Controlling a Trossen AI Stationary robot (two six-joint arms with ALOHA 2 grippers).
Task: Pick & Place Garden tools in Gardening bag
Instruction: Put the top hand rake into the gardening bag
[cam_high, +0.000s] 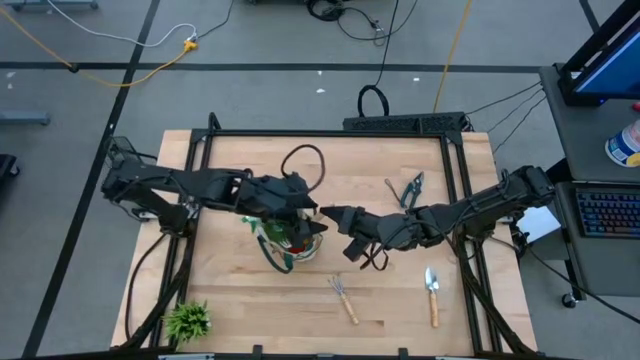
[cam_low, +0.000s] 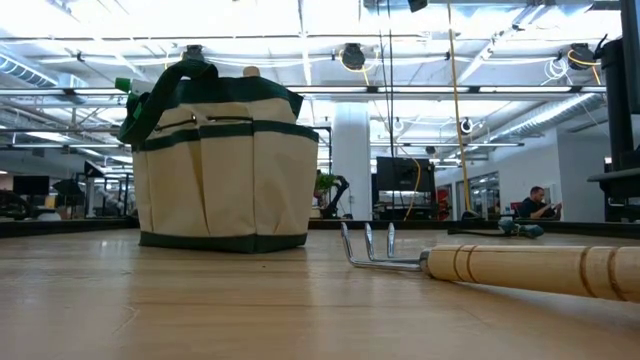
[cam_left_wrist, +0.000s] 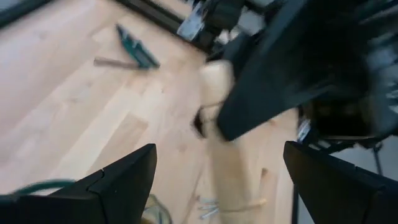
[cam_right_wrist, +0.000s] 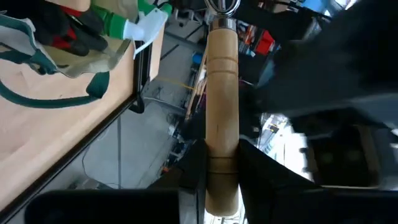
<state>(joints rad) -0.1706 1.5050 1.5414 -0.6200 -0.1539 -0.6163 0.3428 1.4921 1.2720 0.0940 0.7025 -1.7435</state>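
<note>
Canvas bag, wooden handle – smooth, turned

- Both grippers, left gripper & right gripper, crowd over the gardening bag mouth; top entry blocked.
- Front table bare betw. plant & hand rake.

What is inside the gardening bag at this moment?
Inside the gardening bag, the green spray bottle and red-and-black gloves show at the top. Anything deeper is covered by the canvas walls.
</note>
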